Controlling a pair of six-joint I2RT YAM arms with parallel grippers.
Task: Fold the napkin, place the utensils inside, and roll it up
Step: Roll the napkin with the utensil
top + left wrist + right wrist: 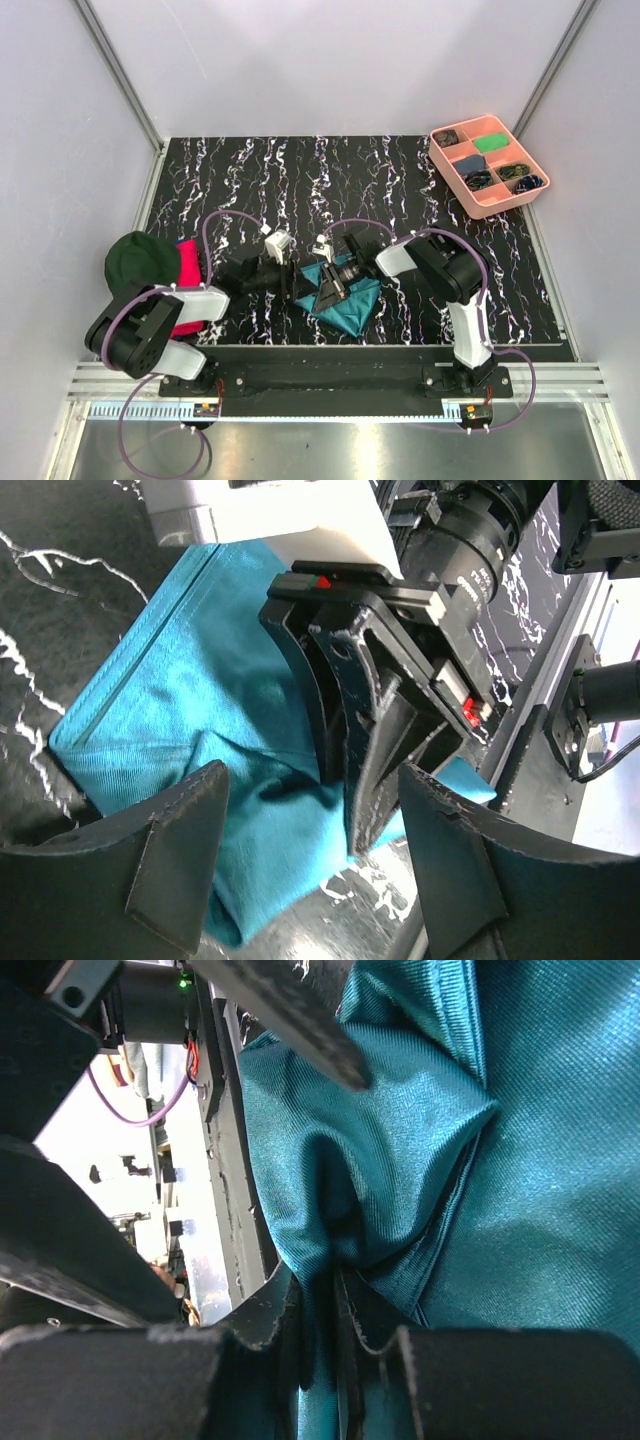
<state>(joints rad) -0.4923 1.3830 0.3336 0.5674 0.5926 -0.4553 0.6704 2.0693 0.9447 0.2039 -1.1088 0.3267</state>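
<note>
The teal napkin point(352, 303) lies crumpled on the black marbled table near the front edge, between the two arms. My right gripper point(331, 291) is shut on a raised fold of the napkin point(400, 1160); the cloth is pinched between its fingers point(285, 1310). My left gripper point(315, 875) is open, its jaws spread on either side of the napkin's edge point(180, 710) and of the right gripper point(357, 825), touching neither. In the top view the left gripper point(298, 279) sits just left of the napkin. No utensils show on the table.
A dark green cap point(140, 259) and a bright pink-red cloth point(187, 260) lie at the left beside the left arm. A pink compartment tray point(503, 201) with small items stands at the back right. The table's front rail point(225, 1160) runs close to the napkin.
</note>
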